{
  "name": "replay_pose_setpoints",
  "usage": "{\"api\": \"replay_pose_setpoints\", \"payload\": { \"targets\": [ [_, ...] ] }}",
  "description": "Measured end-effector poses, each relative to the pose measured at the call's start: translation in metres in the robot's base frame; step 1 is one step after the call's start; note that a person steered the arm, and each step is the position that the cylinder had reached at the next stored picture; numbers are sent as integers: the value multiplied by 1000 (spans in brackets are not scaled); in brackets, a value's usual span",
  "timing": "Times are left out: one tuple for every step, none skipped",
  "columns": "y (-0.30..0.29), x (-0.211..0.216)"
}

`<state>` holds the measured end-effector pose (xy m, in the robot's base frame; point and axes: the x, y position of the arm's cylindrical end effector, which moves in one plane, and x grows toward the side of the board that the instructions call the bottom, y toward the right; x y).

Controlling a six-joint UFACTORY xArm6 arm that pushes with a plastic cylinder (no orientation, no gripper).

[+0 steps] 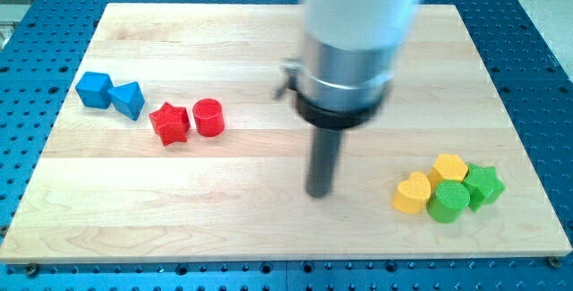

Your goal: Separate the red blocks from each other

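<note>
Taking the red star [168,123] as landmark: two blue blocks [109,93] sit just to its left on the surface [269,228]; the red cylinder [208,117] touches its right side; my tip [319,192] stands well to its right, apart from every block; there are no jaws, only this rod; farther right cluster a yellow heart, a yellow hexagon, a green cylinder [447,201] and a green star [484,184].
</note>
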<state>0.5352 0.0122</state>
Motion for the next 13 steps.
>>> {"api": "replay_pose_setpoints", "payload": {
  "targets": [
    [-34, -26],
    [-34, -27],
    [-34, -27],
    [-40, -36],
    [-50, -55],
    [-79, -64],
    [-102, -64],
    [-100, -66],
    [-102, -72],
    [-110, -73],
    [-115, -73],
    [-122, -73],
    [-114, -87]
  ]
}}
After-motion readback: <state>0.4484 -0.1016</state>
